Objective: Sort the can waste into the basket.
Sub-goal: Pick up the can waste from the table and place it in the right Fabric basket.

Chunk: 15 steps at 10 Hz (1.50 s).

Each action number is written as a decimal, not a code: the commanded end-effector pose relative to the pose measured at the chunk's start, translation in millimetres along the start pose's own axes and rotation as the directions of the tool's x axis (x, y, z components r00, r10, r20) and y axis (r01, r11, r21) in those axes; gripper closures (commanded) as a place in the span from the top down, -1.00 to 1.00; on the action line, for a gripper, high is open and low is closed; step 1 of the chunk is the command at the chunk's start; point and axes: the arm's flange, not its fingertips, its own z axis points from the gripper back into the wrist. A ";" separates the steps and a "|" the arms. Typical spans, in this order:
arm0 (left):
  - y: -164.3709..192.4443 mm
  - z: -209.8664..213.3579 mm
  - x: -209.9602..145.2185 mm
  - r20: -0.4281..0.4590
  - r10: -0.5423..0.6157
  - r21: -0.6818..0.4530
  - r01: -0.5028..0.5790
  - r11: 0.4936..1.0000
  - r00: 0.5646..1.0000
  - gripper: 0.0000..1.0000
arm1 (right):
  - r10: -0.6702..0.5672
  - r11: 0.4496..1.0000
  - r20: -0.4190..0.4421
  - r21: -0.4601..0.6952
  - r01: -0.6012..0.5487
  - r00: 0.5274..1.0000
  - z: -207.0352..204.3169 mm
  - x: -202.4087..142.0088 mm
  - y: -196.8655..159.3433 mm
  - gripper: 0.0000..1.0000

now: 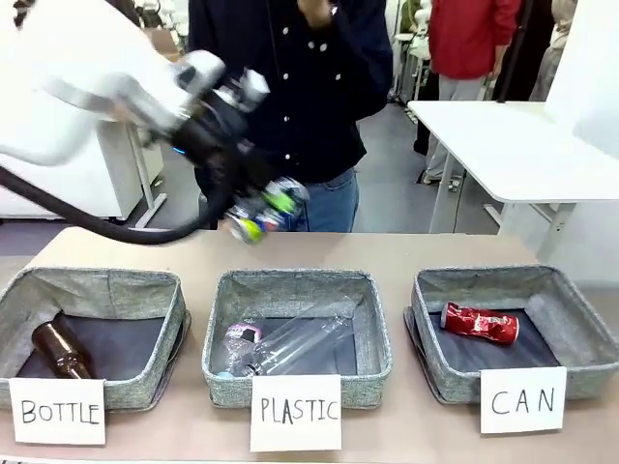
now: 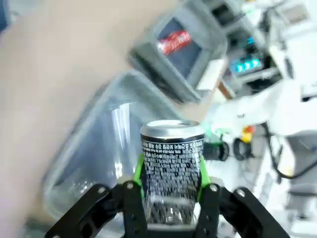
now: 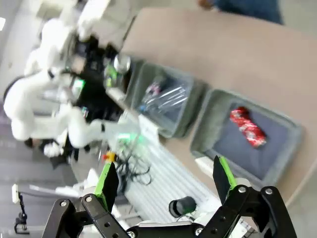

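L pincer (image 2: 171, 173) is clamped on the dark blue-black metal drink can (image 2: 172, 144) w/ silver ends. Green pads sit on both sides of the body, silver top pointing away from the wrist cam. In front view the pincer hangs in the air over the far side of the beige desk (image 1: 406, 249), behind the middle grey woven basket carded "PLASTIC" (image 1: 290, 278). It's blurry there and not over the target yet.

Target is the grey woven rectangular basket (image 1: 513, 275) w/ the white "CAN" card (image 1: 523, 400), rightmost of three. The dented red metal can (image 1: 480, 323) w/ white print already lies on its dark lining. So 1 can sorted, 2nd in grip, step reads as the carry.

R pincer (image 3: 166, 171) has fingers wide apart w/ nothing btwn, high above the baskets.

Next, my read: swing the L arm to the robot's right past the PLASTIC basket and centre over the CAN basket. Drop inside the rim, then let go over bare lining beside the red can. Mind R arm clearance.
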 end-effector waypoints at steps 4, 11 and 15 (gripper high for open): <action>-61.0 -152.9 21.0 0.007 -0.360 -0.051 0.360 0.931 0.933 -0.13 | -0.096 0.991 0.223 -0.066 0.113 0.970 72.6 -52.6 -41.0 1.00; -135.5 -271.7 114.7 0.082 -0.546 0.085 0.540 0.838 0.834 -0.13 | -0.096 0.991 0.223 -0.066 0.113 0.970 72.6 -52.6 -41.0 1.00; -120.4 -283.5 128.5 0.055 -0.534 0.079 0.529 0.845 0.844 -0.13 | -0.096 0.991 0.223 -0.066 0.113 0.970 72.6 -52.6 -41.0 1.00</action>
